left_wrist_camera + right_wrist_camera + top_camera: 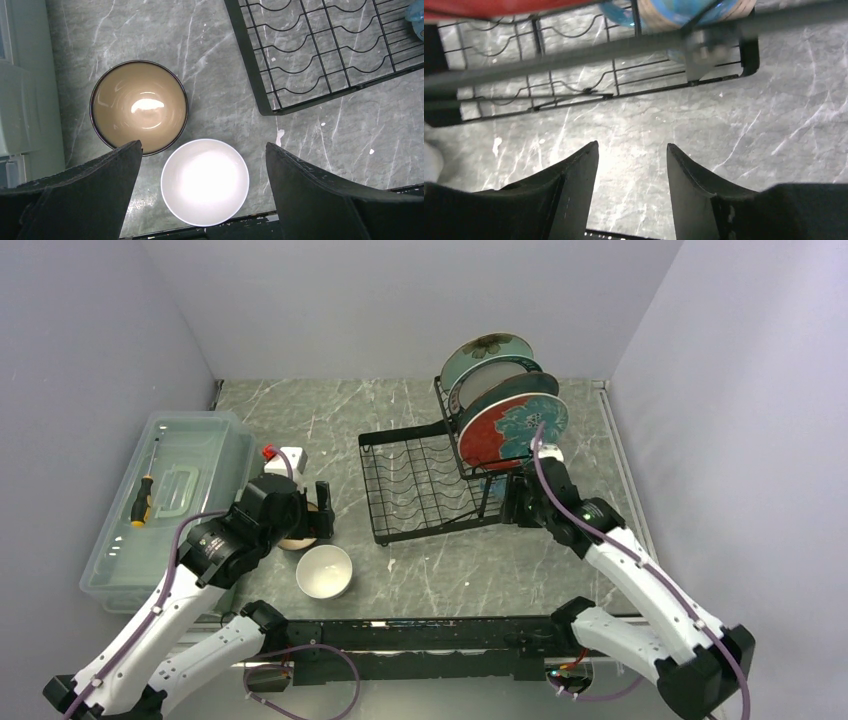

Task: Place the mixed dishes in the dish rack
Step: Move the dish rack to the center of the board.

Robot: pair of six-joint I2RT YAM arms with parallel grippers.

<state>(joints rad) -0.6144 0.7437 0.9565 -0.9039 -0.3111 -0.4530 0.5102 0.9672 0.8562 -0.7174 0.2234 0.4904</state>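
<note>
Hovering, my left jaws wide and empty, I see the glossy round white bowl (205,181) mouth-up on the marbled worktop (310,145) beside the brown bowl (139,107); my right jaws gape empty by the black wire dish rack (749,57).

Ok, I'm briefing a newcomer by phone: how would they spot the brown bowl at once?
Find the black wire dish rack mid-table, then look left toward the clear plastic box: two bowls sit close together in between. The brown bowl is the farther one, glossy tan inside with a dark rim, unlike the plain white bowl beside it.
</note>
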